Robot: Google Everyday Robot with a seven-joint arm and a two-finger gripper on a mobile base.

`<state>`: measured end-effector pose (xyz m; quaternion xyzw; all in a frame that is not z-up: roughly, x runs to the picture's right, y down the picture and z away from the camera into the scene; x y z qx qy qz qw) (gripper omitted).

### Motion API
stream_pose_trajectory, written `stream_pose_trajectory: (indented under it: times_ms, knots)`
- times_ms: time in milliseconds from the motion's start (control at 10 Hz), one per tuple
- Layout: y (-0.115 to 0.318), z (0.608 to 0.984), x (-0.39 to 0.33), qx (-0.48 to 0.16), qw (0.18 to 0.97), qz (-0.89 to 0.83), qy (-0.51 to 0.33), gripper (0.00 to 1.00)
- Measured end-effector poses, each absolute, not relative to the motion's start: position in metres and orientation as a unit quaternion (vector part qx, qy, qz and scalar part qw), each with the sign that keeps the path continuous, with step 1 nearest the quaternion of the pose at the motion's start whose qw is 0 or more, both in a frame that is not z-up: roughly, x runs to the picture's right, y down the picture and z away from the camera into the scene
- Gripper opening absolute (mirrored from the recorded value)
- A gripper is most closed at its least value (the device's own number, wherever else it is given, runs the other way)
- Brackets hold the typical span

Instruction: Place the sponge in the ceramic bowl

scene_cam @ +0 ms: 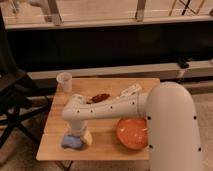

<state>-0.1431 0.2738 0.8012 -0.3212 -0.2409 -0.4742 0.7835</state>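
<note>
The light-blue sponge (70, 142) lies flat at the front left of the wooden table (105, 150). My gripper (79, 136) hangs straight down from the white arm's wrist, right over the sponge's right end and touching or nearly touching it. The glossy orange-red ceramic bowl (132, 133) sits at the front right of the table, partly tucked against the big white arm body (172, 130). About a hand's width of bare wood separates sponge and bowl.
A small translucent plastic cup (64, 81) stands at the back left corner. A dark oblong object (100, 97) lies mid-table behind the arm. A black office chair (15, 100) stands left of the table. A dark wall and railing run behind.
</note>
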Motion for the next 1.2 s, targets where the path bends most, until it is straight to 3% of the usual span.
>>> stream_pose_trajectory:
  times_ms: [1200]
  knots:
    - [0.2737,0.8084,-0.1496,-0.337,0.777,-0.472,-0.244,0.8]
